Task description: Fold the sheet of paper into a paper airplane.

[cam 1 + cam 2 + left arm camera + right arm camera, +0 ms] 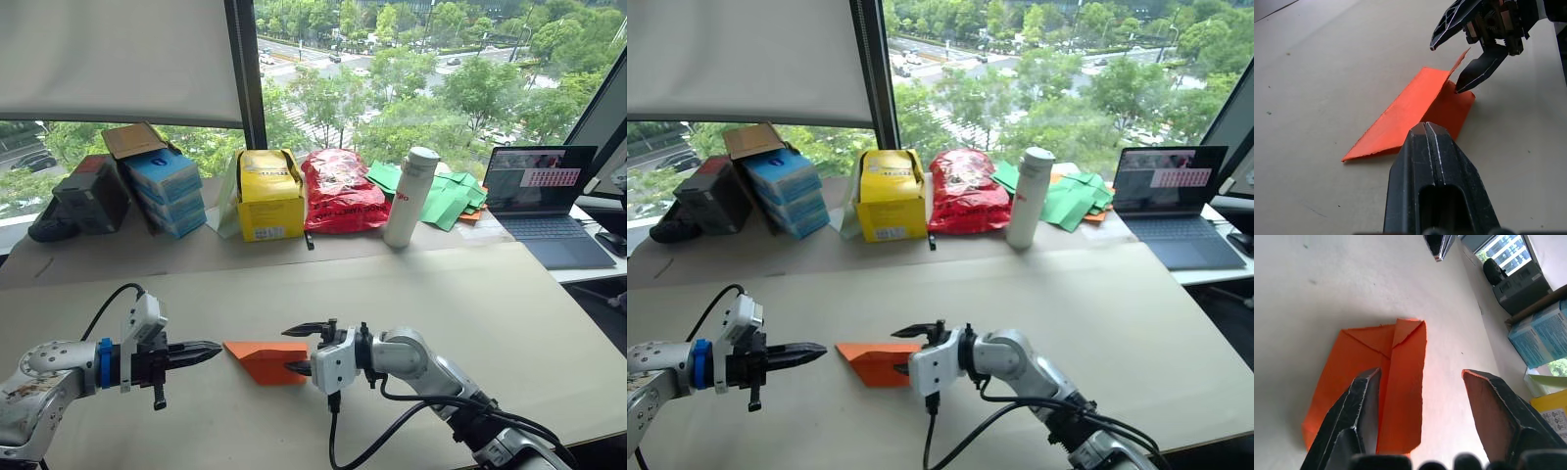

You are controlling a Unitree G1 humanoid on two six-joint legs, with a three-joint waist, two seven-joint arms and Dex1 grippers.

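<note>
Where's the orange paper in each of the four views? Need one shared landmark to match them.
Left eye: orange paper low centre on the table, between the two pincers.
Right eye: paper low, left of centre.
Left wrist: paper mid-frame, one flap raised, beyond the shut left pincer.
Right wrist: paper centre, one finger of the open right pincer over it.
Landmark: the right pincer at the paper's edge.

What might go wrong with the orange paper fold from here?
1. The right gripper is open with one finger on the sheet of paper beside a raised flap; closing could crumple or tear it.
2. The left gripper, shut, is off the paper near its pointed end, so nothing pins that end and the sheet may slide on the table.
</note>
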